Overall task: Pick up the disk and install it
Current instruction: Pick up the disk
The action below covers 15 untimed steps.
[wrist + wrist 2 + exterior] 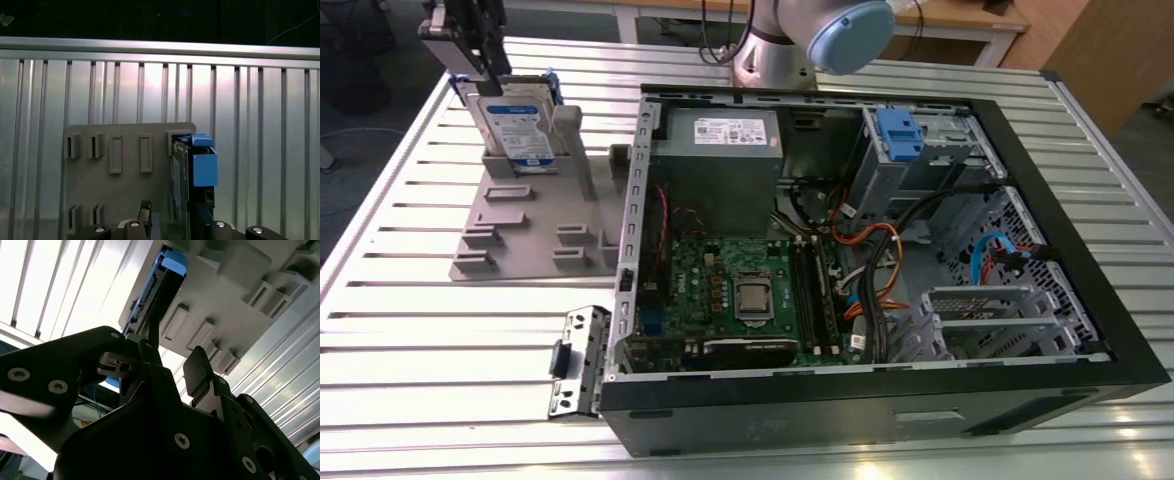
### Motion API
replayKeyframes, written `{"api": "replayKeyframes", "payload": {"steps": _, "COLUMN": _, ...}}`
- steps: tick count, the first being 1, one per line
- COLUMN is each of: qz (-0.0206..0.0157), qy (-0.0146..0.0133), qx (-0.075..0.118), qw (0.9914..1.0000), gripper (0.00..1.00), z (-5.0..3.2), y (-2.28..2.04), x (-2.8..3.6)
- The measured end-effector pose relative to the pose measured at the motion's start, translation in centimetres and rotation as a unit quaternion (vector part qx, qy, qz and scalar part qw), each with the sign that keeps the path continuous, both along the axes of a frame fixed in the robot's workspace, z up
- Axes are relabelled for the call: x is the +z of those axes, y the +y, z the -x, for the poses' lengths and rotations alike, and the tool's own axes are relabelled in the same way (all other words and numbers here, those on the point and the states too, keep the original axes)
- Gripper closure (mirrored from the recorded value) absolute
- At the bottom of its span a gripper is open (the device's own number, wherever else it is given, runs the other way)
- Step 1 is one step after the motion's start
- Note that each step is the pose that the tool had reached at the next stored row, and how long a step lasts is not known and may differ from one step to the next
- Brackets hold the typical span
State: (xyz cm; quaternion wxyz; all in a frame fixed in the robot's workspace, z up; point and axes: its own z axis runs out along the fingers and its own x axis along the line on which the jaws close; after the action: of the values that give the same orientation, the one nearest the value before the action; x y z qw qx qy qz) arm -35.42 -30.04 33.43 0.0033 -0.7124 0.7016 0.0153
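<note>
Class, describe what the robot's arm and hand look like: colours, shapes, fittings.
The arm is silver-grey and tubular, its joint closed by a round pale-blue cap. The hand is black, built of angular linked plates with silver screw heads.

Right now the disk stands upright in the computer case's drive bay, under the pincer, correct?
Not the drive bay: the exterior view shows the disk standing upright in the grey slotted stand beside the computer case, under the pincer.

pincer point(483, 72) cut off above by exterior view's edge, disk point(518, 125) lower edge hidden in stand point(520, 240) slot
</note>
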Motion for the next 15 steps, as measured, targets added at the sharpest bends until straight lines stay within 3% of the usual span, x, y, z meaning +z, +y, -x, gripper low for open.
{"api": "replayKeyframes", "payload": {"steps": 5, "qz": 0.0000, "qy": 0.0000, "qx": 0.000, "qw": 1.00000, "gripper": 0.53, "z": 0.00, "y": 0.27, "x": -0.09}}
{"api": "replayKeyframes", "payload": {"steps": 15, "qz": 0.0000, "qy": 0.0000, "qx": 0.000, "qw": 1.00000, "gripper": 0.53, "z": 0.27, "y": 2.02, "x": -0.27}}
